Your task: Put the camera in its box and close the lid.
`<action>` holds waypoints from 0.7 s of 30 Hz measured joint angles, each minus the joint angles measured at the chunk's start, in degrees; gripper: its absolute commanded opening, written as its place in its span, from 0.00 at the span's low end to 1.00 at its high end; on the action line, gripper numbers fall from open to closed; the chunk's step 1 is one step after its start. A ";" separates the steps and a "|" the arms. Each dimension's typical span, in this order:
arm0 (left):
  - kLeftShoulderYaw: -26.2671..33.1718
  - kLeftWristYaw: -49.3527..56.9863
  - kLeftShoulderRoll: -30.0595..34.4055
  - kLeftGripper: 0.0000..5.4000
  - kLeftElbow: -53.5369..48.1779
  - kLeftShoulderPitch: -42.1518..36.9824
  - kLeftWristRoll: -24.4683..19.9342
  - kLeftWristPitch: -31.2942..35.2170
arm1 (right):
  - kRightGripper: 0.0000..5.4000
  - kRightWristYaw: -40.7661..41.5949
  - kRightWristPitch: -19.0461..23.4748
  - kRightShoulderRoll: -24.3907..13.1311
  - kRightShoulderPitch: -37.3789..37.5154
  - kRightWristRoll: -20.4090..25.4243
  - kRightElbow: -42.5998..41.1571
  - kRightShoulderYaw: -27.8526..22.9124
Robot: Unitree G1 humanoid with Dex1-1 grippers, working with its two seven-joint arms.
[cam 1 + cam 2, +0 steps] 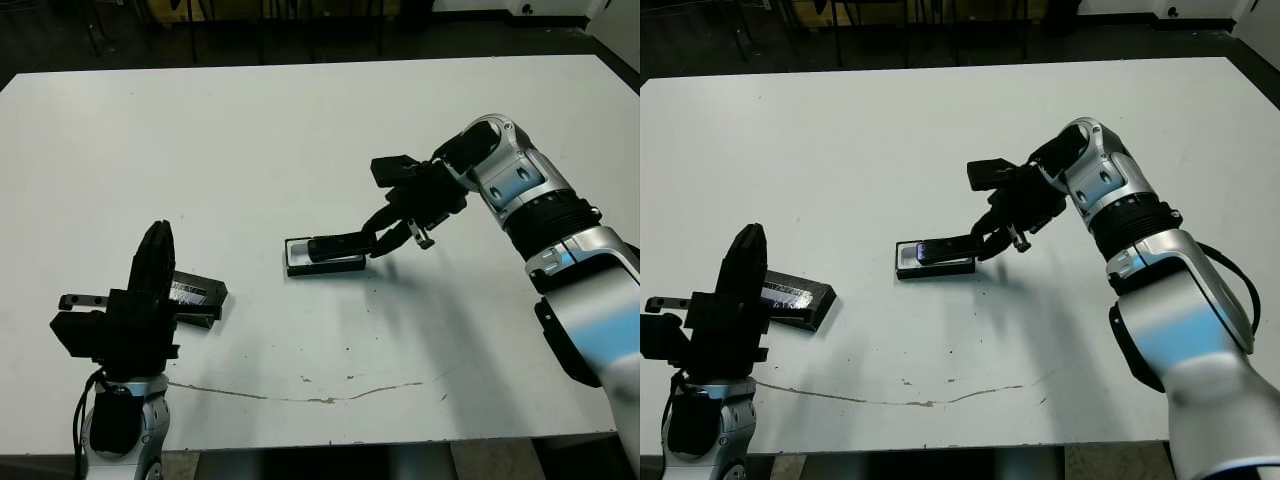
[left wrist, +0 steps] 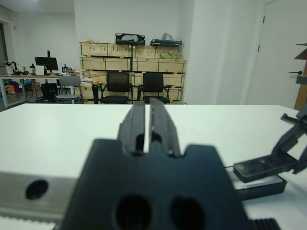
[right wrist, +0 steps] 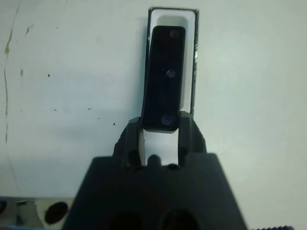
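Over the white-lined box (image 3: pixel 191 57), a slim black camera (image 3: pixel 163 76) lies slightly askew.

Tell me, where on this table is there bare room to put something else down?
Nearly everywhere. The far half of the table is bare, and so is the near strip between the lid and the right arm. It is crowded only mid-table, where the right hand holds the camera over the box, and near the left hand by the lid.

The right arm (image 1: pixel 1160 290) wears glossy silver-white shells with black joints and a dark cable along its forearm, ending in a black two-fingered right gripper (image 1: pixel 985 240), while the left gripper (image 1: pixel 150 290) is all black, boxy-bodied.
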 measured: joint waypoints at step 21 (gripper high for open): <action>-0.38 -0.09 0.00 0.00 0.01 0.12 -0.28 -0.03 | 0.07 -0.99 -1.90 0.29 -0.16 2.49 2.76 -4.60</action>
